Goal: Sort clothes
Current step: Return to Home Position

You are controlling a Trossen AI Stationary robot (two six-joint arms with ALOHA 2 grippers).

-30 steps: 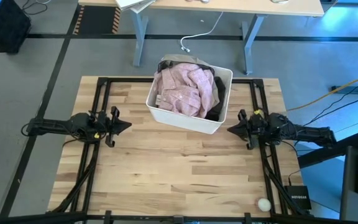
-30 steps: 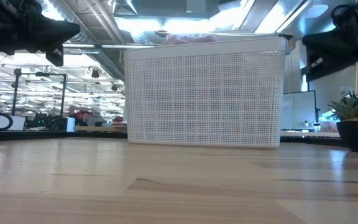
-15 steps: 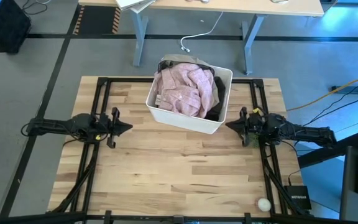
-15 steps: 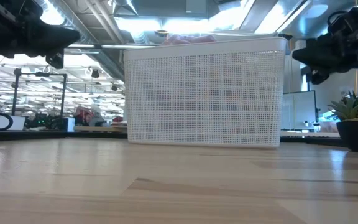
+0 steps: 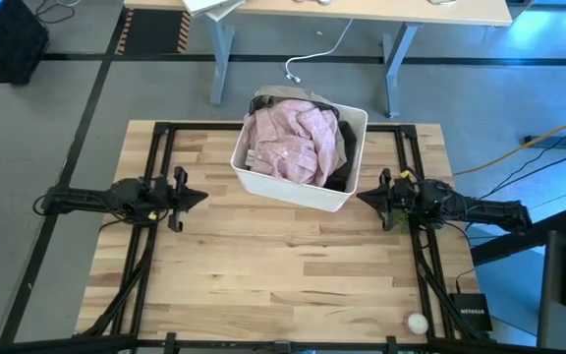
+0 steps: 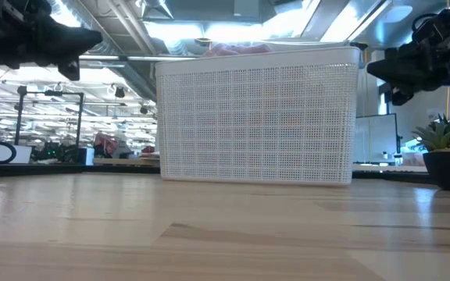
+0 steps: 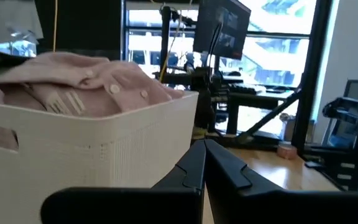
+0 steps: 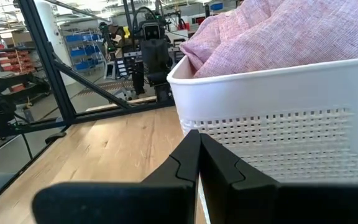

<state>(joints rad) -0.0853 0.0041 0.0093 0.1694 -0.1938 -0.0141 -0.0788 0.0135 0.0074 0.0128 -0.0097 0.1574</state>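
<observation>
Pink cotton shirt (image 5: 288, 143), buttoned and crumpled, tops the clothes (image 5: 345, 147) heaped in the white bin (image 5: 298, 194) at the far middle of the tabletop (image 5: 263, 275). It looks soft, light and limp; a pinch on a raised fold would probably lift it best. Left gripper (image 5: 200, 198) and right gripper (image 5: 364, 203) hover either side of the bin, fingers pressed together, empty. The high and left wrist views show darker garments (image 5: 275, 96) beneath; the low view gives the mesh wall and a pink sliver above.

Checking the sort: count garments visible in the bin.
3: pink shirt on top, olive-grey cloth at the far rim, dark cloth along the right wall. More may hide lower in the bin.
</observation>
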